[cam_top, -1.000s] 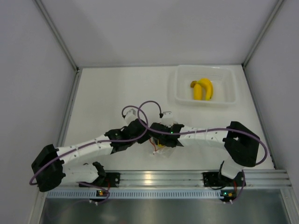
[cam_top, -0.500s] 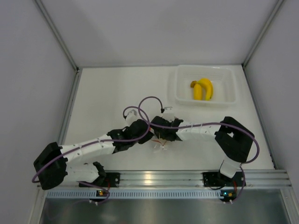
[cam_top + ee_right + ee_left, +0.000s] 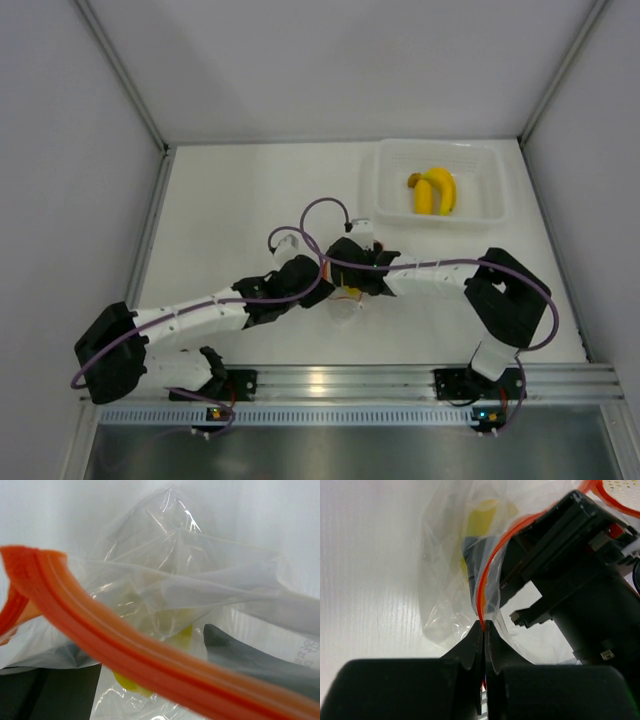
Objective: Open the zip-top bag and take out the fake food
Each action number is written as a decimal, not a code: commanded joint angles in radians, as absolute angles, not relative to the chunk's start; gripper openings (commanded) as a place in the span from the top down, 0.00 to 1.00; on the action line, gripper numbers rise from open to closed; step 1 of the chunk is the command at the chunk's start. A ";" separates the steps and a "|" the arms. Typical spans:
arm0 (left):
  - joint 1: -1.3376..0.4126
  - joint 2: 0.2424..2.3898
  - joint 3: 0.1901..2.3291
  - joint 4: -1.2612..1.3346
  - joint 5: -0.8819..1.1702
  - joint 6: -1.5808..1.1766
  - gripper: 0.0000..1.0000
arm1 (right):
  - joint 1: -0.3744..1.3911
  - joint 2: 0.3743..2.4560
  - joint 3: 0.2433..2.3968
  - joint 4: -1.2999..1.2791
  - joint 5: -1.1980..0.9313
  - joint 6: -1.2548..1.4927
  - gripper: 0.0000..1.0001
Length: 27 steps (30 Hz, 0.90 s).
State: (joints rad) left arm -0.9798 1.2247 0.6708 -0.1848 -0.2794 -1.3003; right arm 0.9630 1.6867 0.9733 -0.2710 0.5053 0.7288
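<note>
The clear zip-top bag (image 3: 345,308) lies at the table's middle between both grippers. My left gripper (image 3: 484,625) is shut on its orange-red zipper strip (image 3: 492,562) and holds one lip up. My right gripper (image 3: 555,575) reaches into the opened mouth. In the right wrist view the strip (image 3: 125,645) crosses the frame, and the right gripper (image 3: 152,652) is open, with a finger (image 3: 250,655) on either side of the yellow-green fruit (image 3: 127,684) inside the bag. The yellow banana bunch (image 3: 436,190) lies in the tray.
The rigid clear tray (image 3: 390,205) stands at the back right. White walls close in the table on three sides. The metal rail (image 3: 330,380) with the arm bases runs along the near edge.
My right gripper has moved away from the rail, into the bag's mouth. The left gripper has shifted slightly farther, still pinching the strip. The bag has stayed in about the same place.
</note>
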 commanded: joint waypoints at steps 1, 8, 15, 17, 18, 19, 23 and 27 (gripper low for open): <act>-0.994 1.229 0.669 -0.143 -0.235 -1.307 1.00 | 0.930 1.744 1.051 -0.169 0.489 0.692 0.22; -0.992 1.207 0.658 -0.143 -0.252 -1.302 1.00 | 0.927 1.778 1.043 -0.123 0.457 0.649 0.40; -0.992 1.184 0.655 -0.144 -0.285 -1.292 1.00 | 0.942 1.686 1.000 -0.084 0.451 0.597 0.60; -0.992 1.183 0.663 -0.144 -0.302 -1.286 1.00 | 0.953 1.660 0.989 -0.092 0.453 0.589 0.61; -0.991 1.183 0.669 -0.146 -0.308 -1.275 1.00 | 0.956 1.628 0.985 -0.094 0.451 0.588 0.62; -0.992 1.186 0.675 -0.146 -0.322 -1.267 1.00 | 0.968 1.611 0.979 -0.095 0.451 0.588 0.63; -0.992 1.190 0.715 -0.146 -0.353 -1.233 1.00 | 0.989 1.531 0.968 -0.129 0.443 0.578 0.66; -0.992 1.190 0.758 -0.146 -0.365 -1.201 1.00 | 0.994 1.529 1.012 -0.231 0.449 0.571 0.72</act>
State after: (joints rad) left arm -0.9855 1.2064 0.6907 -0.1833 -0.3344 -1.2457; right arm 0.9813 1.5528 0.9653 -0.1947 0.4465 0.5869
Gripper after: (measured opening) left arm 0.022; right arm 0.610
